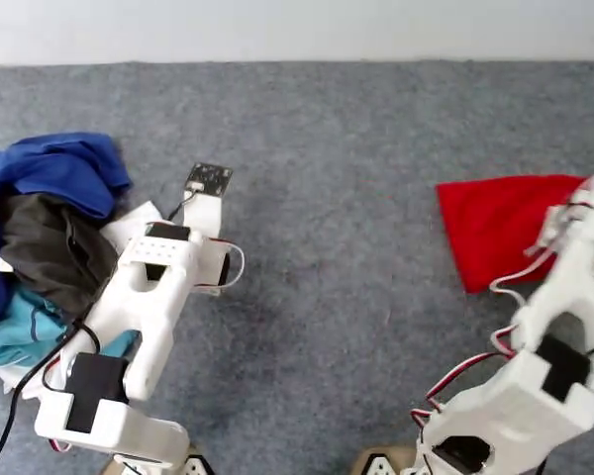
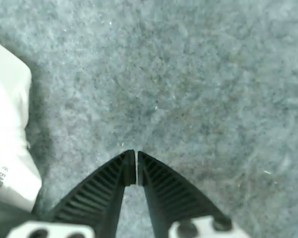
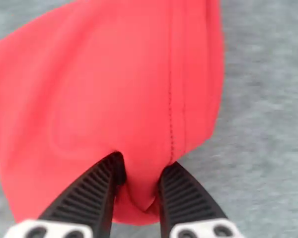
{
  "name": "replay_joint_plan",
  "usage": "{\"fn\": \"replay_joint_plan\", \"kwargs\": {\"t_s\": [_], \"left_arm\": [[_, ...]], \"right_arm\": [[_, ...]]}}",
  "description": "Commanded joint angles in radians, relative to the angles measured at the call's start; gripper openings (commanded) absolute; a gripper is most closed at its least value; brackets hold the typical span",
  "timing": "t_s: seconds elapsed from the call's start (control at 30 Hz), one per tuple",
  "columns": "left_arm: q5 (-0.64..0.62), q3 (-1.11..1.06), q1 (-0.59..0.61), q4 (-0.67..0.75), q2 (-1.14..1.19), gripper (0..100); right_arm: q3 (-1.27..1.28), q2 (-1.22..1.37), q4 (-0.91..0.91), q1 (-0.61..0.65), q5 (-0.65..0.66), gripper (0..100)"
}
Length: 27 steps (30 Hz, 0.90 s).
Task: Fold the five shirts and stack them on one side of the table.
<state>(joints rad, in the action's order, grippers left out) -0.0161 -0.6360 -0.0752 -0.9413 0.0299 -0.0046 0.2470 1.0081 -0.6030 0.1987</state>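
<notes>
Beside open table (image 1: pixel 337 228), right hand (image 3: pixel 143 164) pinches edge of red shirt (image 3: pixel 104 84).

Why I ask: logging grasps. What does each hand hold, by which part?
The right hand pinches the red shirt at its edge; the left hand is shut, empty.

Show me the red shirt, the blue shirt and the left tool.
red shirt (image 1: pixel 500 226), high view, middle of the cloth
blue shirt (image 1: pixel 64 168), high view, its upper fold
left tool (image 2: pixel 137 158), left wrist view, between its shut tips
</notes>
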Motion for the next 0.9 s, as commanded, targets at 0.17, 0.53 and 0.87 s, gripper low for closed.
{"fn": "replay_joint_plan", "kwargs": {"t_s": [0.17, 0.53, 0.87], "left_arm": [[0.005, 0.005, 0.002, 0.006, -0.040, 1], [0.063, 0.012, 0.009, -0.020, -0.051, 1], [0.130, 0.151, 0.121, -0.304, -0.269, 1]], "right_arm": [[-0.172, 0.150, -0.116, -0.094, 0.087, 0.9], [-0.238, 0.151, -0.033, -0.096, 0.166, 40.4], [-0.238, -0.134, 0.133, -0.012, 0.192, 17.7]]}}
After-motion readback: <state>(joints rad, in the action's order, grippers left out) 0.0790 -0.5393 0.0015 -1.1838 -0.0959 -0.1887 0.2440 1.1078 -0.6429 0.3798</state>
